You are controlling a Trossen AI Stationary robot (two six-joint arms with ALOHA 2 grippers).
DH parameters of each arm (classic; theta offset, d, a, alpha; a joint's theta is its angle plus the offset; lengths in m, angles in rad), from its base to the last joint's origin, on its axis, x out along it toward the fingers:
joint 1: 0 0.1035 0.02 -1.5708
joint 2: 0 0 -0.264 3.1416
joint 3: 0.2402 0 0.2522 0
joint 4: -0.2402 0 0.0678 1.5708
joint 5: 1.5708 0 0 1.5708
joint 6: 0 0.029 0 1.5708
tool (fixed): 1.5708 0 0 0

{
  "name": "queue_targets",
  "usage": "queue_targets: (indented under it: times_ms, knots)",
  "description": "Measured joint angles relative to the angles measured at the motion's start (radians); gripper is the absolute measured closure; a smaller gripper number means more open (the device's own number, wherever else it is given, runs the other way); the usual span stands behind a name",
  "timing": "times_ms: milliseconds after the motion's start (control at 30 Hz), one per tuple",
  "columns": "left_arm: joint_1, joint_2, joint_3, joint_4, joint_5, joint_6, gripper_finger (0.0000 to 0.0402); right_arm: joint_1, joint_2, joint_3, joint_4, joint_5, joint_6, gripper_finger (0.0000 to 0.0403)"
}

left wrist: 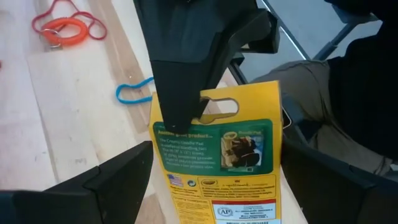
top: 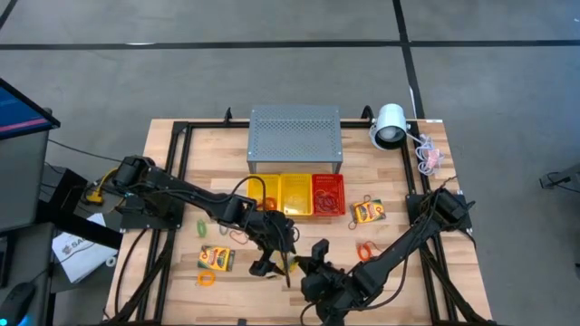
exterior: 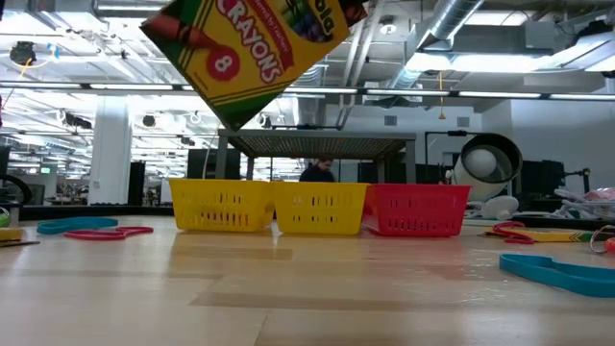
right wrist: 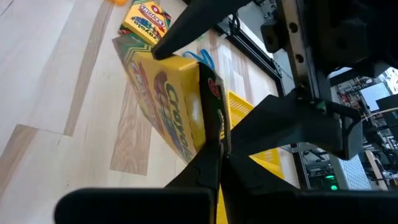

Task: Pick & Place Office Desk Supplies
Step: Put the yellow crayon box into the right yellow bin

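Note:
A yellow-and-green crayon box (top: 289,264) (exterior: 259,48) is held in the air between both grippers, near the table's front middle. It hangs tilted at the top of the low view. My left gripper (top: 272,263) (left wrist: 217,146) comes from the left, its fingers on the box's two narrow sides. My right gripper (top: 314,270) (right wrist: 214,112) comes from the right and is shut on the box's hang-tab end. Two more crayon boxes (top: 216,259) (top: 368,212) lie flat on the table. Thin band loops (top: 207,279) (top: 367,249) lie around them. My left gripper pinches the crayon box across its width, one fingertip (left wrist: 140,155) on each narrow side (left wrist: 158,162), below the hang tab. The box is lifted clear and tilted. My right gripper pinches the box's hang-tab end (left wrist: 208,102), beside the tab hole. One finger (left wrist: 180,93) lies on the printed back face; the other is hidden behind the card.
Two yellow mesh baskets (top: 267,193) (top: 296,194) and a red one (top: 328,195) stand in a row at mid-table, before the grey perforated box (top: 294,136). A white lamp-like device (top: 390,125) sits at the far right. A blue loop (exterior: 567,274) and orange loops (left wrist: 62,28) lie on the wood.

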Motion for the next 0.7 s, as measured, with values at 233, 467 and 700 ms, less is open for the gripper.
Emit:
queue_targets:
  times_ms: [233, 467, 700]
  knots:
    - [0.001, 0.000, 0.000, -0.006, 0.012, -0.044, 0.0055, 0.001, 0.000, 0.000, -0.006, 0.000, 0.007, 0.0403]
    - [0.005, -0.006, 0.000, -0.044, 0.011, -0.072, 0.0034, 0.003, 0.000, 0.000, -0.077, 0.004, 0.061, 0.0403]
    - [0.031, -0.089, -0.001, -0.093, 0.014, -0.073, 0.0023, 0.003, -0.001, 0.000, -0.115, 0.009, 0.077, 0.0403]
